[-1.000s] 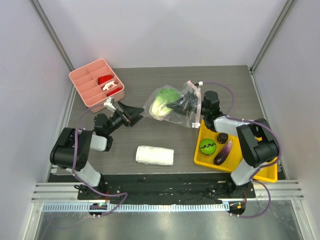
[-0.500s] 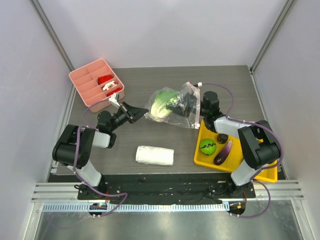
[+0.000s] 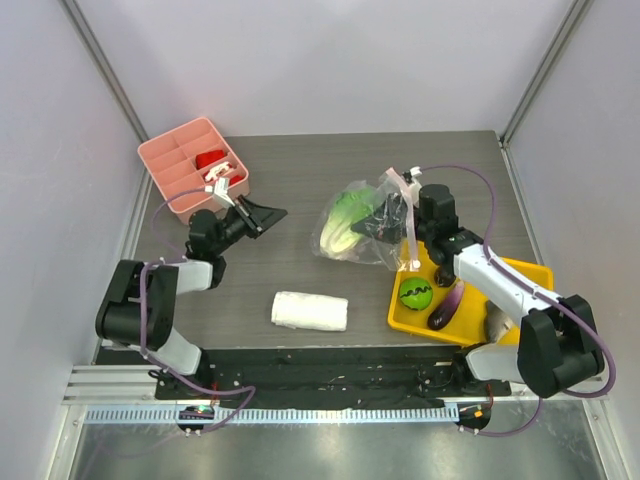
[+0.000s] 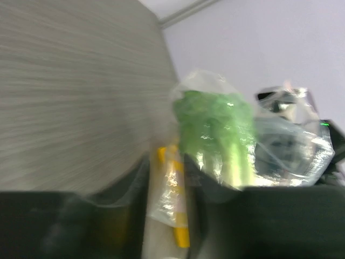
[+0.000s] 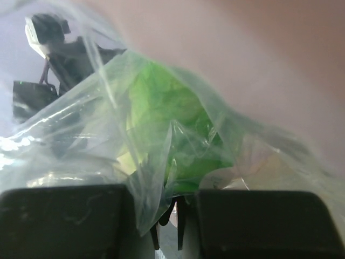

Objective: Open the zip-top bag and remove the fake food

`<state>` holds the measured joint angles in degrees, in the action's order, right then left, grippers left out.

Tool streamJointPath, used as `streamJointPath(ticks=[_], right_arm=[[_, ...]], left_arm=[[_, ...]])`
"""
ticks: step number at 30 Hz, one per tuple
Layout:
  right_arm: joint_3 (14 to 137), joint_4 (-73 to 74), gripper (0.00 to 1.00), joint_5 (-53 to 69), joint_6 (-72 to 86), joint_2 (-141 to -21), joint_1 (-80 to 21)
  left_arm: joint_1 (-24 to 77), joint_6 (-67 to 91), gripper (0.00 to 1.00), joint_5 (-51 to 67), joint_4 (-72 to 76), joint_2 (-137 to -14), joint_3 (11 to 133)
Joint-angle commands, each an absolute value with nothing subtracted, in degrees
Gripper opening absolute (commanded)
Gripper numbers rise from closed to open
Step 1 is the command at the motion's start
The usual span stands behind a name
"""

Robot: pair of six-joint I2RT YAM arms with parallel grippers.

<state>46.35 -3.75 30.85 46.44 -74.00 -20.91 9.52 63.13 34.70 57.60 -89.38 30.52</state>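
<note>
The zip-top bag (image 3: 365, 250) is a clear crinkly pouch near the table's middle right, with the leafy cabbage (image 3: 345, 220) inside it. My right gripper (image 3: 383, 227) is shut on the bag's film; in the right wrist view the film (image 5: 70, 135) runs down between the fingertips (image 5: 168, 226), with the cabbage (image 5: 161, 124) just beyond. My left gripper (image 3: 270, 213) is shut, well left of the bag and not touching it. Its blurred wrist view shows the cabbage (image 4: 215, 129) in the bag (image 4: 285, 151) ahead. The striped green ball (image 3: 415, 293) and the purple eggplant (image 3: 446, 306) lie in a yellow tray (image 3: 478, 318).
A pink divided box (image 3: 192, 168) with red and white items stands at the back left, close behind the left gripper. A white folded towel (image 3: 310, 311) lies near the front middle. Side walls close in the table on both sides.
The left gripper closed and stayed nearly in place. The right gripper carried the bag rightward and nearer, towards the yellow tray.
</note>
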Motion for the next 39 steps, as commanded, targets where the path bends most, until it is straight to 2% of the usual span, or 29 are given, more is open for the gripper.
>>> streamJointPath(ticks=[1,2,4,5,6,7,8,10,14,18,21,24,33,36,39], right_arm=[[49.3,-3.9,0.01,28.8,47.2,-72.4,-20.4],[51.1,-2.5,0.01,26.2,46.8,-72.3,-20.1],[53.0,1.8,0.01,23.7,45.6,-72.7,-19.9],[54.7,2.6,0.01,23.2,45.6,-74.0,-19.9],[55.4,2.8,0.01,25.0,45.9,-74.8,-19.9],[55.9,2.5,0.01,26.5,47.1,-75.5,-19.9],[56.6,2.2,0.02,27.5,47.9,-76.0,-19.8],[56.3,0.8,0.01,28.2,50.9,-75.8,-19.8],[56.2,1.1,0.01,29.9,58.2,-75.2,-18.5],[58.4,2.2,0.01,32.7,62.1,-75.0,-17.9],[61.0,4.1,0.01,33.6,63.4,-74.9,-18.0],[62.2,5.6,0.01,34.4,64.1,-74.9,-17.9],[61.1,5.8,0.01,36.9,64.1,-74.4,-18.0],[60.7,5.8,0.01,36.9,63.7,-74.4,-18.0],[60.6,5.8,0.02,37.4,63.5,-74.5,-18.3]], left_arm=[[11.9,66.4,0.43,43.0,71.4,-90.1,29.1],[12.1,65.1,0.46,43.0,72.2,-88.9,28.0],[14.7,59.4,0.63,40.9,66.1,-82.9,25.4],[16.3,50.3,0.73,39.7,60.1,-80.3,25.6],[18.4,44.6,0.89,37.1,53.2,-74.0,26.3],[21.7,38.5,0.97,29.1,35.7,-71.0,29.2],[28.4,26.0,1.00,22.6,29.3,-68.6,30.6],[33.0,19.8,1.00,16.1,25.1,-64.7,30.9],[34.2,19.7,1.00,10.7,34.5,-61.5,23.1],[40.8,8.9,0.99,0.5,39.8,-60.0,18.6],[45.0,2.7,0.96,-7.1,39.2,-63.9,21.2],[47.1,-5.0,1.00,-11.7,48.1,-69.2,21.0],[48.4,-13.4,1.00,-13.6,66.7,-81.2,24.0],[48.3,-15.5,0.91,-13.0,66.7,-82.1,26.0],[48.4,-16.3,0.75,-9.9,65.9,-82.3,27.5]])
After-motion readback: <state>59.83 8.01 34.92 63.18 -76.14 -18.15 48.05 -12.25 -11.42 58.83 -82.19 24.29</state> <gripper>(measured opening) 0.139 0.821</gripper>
